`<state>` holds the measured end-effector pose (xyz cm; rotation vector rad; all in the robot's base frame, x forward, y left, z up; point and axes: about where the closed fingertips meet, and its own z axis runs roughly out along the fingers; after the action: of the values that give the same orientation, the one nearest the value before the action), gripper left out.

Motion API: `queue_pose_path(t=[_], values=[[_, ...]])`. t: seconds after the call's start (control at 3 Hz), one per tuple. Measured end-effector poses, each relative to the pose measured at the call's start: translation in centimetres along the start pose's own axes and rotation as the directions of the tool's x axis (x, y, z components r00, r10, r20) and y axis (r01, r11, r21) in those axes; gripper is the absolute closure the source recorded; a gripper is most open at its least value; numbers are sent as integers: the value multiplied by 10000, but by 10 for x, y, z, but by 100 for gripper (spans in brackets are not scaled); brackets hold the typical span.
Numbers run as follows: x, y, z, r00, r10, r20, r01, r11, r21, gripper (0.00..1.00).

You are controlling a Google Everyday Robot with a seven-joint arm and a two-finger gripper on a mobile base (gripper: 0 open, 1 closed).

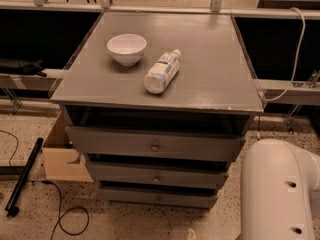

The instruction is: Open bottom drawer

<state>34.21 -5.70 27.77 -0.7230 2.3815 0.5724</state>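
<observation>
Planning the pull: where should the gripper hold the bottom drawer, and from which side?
Grip the small round knob centred on the bottom drawer, coming straight from the front; the thin flat strip offers no other hold. The gripper is out of view; only the white arm shows, lower right.
</observation>
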Motion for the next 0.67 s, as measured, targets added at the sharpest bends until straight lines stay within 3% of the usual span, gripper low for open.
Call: queue_pose_path(t=[0.33, 0.67], values=[[-12, 20, -45, 9969, -519, 591, 506, 9984, 243, 0], [-15, 38, -100, 9853, -1278, 1134, 1193, 9898, 783, 0]])
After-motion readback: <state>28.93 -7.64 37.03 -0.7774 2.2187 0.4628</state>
